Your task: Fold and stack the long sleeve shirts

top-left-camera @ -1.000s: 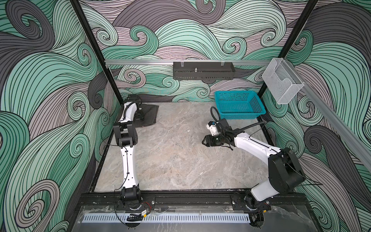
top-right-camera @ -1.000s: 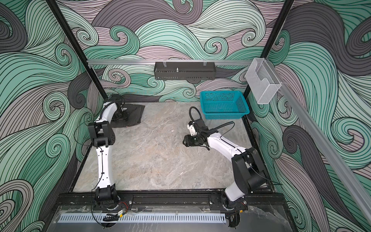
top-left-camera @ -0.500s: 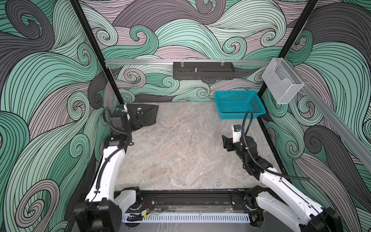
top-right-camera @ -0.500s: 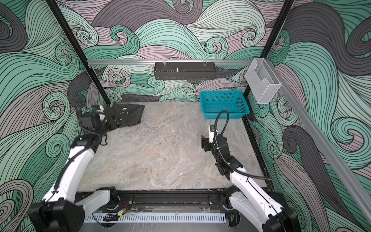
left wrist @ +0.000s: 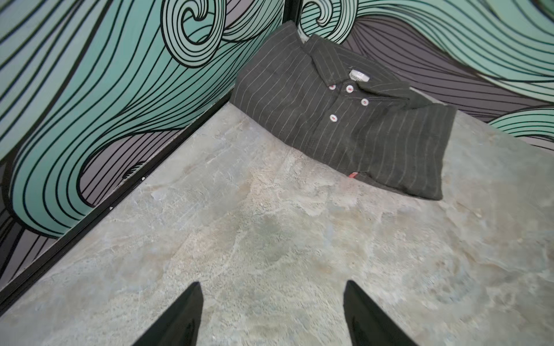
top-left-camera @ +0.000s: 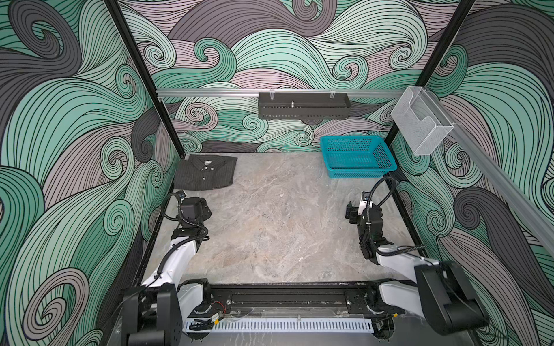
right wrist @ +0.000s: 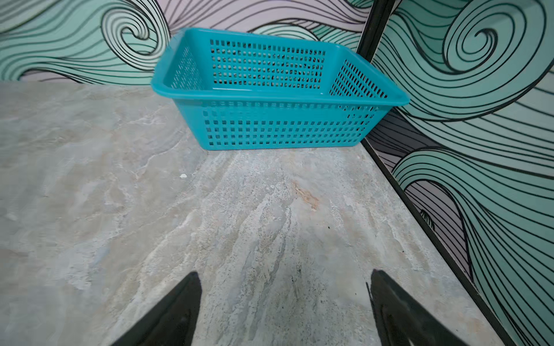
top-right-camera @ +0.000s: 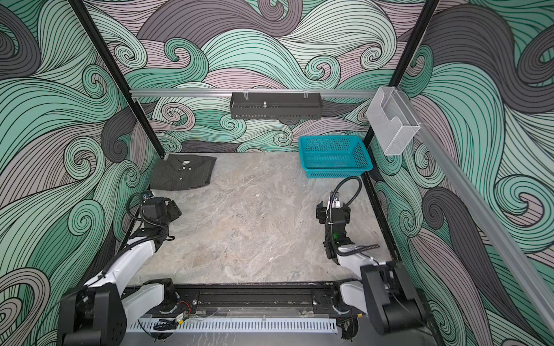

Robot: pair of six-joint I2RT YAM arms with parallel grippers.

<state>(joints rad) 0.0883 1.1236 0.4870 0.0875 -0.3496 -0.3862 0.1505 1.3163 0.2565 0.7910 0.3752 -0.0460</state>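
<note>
Marbled grey tabletop [top-left-camera: 269,227], wave-patterned walls [top-left-camera: 75,149] all round. Right gripper [right wrist: 283,308]: jaws spread wide, nothing between them, over bare table just in front of the teal basket [right wrist: 281,131]. Left gripper [left wrist: 271,311]: jaws spread, empty, well left of the basket. Shirt [top-left-camera: 205,176]: folded flat, collar and buttons up, in the far corner, level with the basket and well to its left, clear of both grippers.
</note>
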